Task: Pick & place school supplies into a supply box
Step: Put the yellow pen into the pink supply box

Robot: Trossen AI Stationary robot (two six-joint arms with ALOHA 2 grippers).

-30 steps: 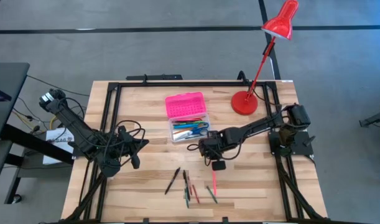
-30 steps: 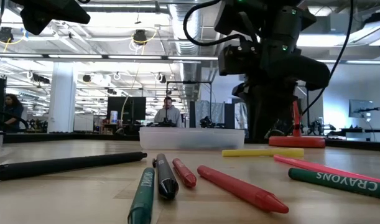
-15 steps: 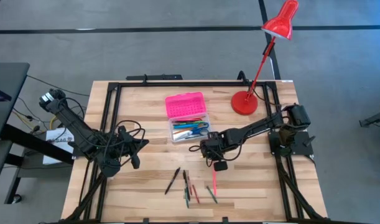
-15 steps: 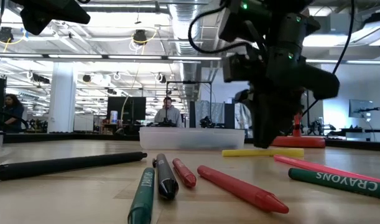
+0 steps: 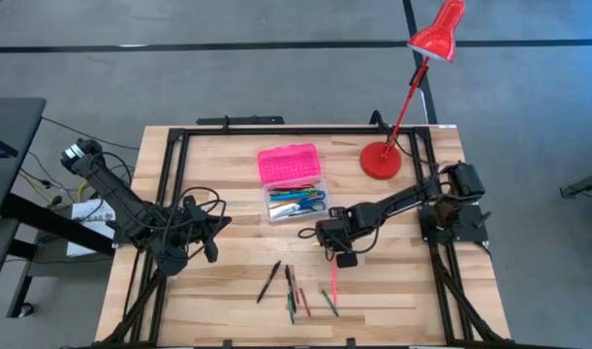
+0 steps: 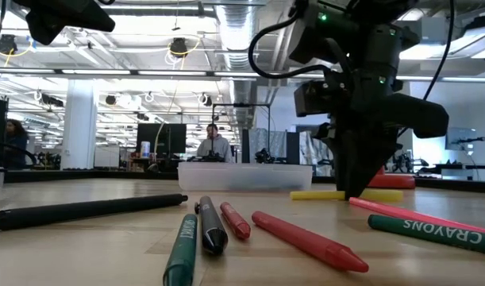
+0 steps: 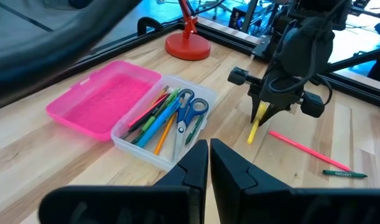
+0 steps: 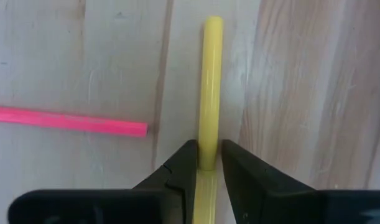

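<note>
Right gripper (image 8: 204, 163): down at the table just in front of the supply box (image 5: 294, 206), its two fingers nearly closed and straddling one yellow marker (image 8: 211, 87). We judge it to be at the point of pinching, with the marker lying on the wood. The marker lies directly between the fingers, and its long axis runs straight ahead out of the gripper, across the closing direction, so the coming squeeze should meet its sides squarely. The right arm is much the nearer; the left gripper (image 7: 208, 163) waits over the table's left side, fingers together and empty. One pink pencil (image 8: 68, 121) lies just beside the marker, roughly at right angles to it and not touching. Supply box: one, pink lid (image 5: 289, 163) open and lying flat behind the clear base. It holds one pair of blue-handled scissors (image 7: 191, 106) and several pens and pencils that overlap too much for a sure count. Loose items at the table's front (image 5: 297, 291): we count about six beyond the yellow marker, among them one long black pen (image 6: 87, 208), one green marker (image 6: 180, 250), two red crayons (image 6: 304, 237) and one green crayon (image 6: 433, 231). One red desk lamp (image 5: 381, 159) stands behind.
</note>
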